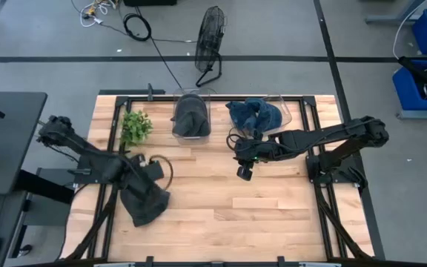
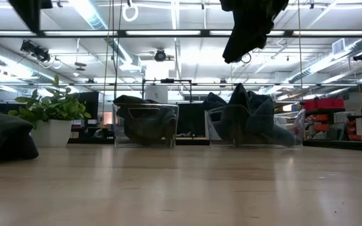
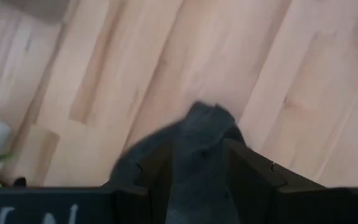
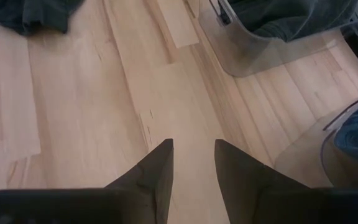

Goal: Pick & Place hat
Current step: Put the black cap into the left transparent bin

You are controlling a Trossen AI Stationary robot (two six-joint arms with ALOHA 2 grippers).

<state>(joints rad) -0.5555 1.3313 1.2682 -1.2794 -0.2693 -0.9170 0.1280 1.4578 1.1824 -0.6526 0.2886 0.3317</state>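
A dark grey hat (image 1: 148, 204) lies crumpled on the table's left near part; in the low view the hat (image 2: 2, 138) shows as a dark mound at the left. My left gripper (image 1: 145, 178) is over the hat's far end, part open above it (image 3: 197, 148). My right gripper (image 1: 244, 169) hangs in the air over the table's middle, near the blue hats' bin, open and empty (image 4: 194, 158); the low view shows it high up (image 2: 249, 31). My left gripper holds nothing between its two fingers (image 3: 157, 177), coming slanting down from the table's left far side. The cloth lies below the fingertips. The whole hat (image 1: 150, 211) lies slack on the table.
Along the far edge stand a clear bin with a dark grey hat (image 1: 191, 115), a clear bin with blue hats (image 1: 256, 115) and a potted plant (image 1: 135, 126). A thin cable loops out from the left gripper. Bare wood spans the near middle and right (image 1: 273, 222).
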